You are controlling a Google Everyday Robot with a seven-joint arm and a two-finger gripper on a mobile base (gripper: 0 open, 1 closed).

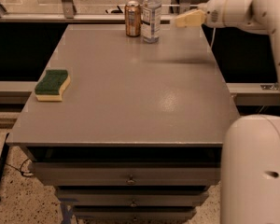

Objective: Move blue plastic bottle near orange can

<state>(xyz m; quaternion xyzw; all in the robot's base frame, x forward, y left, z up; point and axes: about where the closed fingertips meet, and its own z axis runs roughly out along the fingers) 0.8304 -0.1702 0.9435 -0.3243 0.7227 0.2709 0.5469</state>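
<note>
The blue plastic bottle (151, 14) stands upright at the far edge of the grey table, clear with a white cap and a label. The orange can (132, 18) stands right beside it on its left, almost touching. My gripper (179, 20) hangs above the far right part of the table, to the right of the bottle and apart from it. It holds nothing.
A green and yellow sponge (52, 84) lies near the table's (130, 92) left edge. Drawers sit below the front edge. My arm's base (256, 171) fills the lower right. A railing and floor lie behind the table.
</note>
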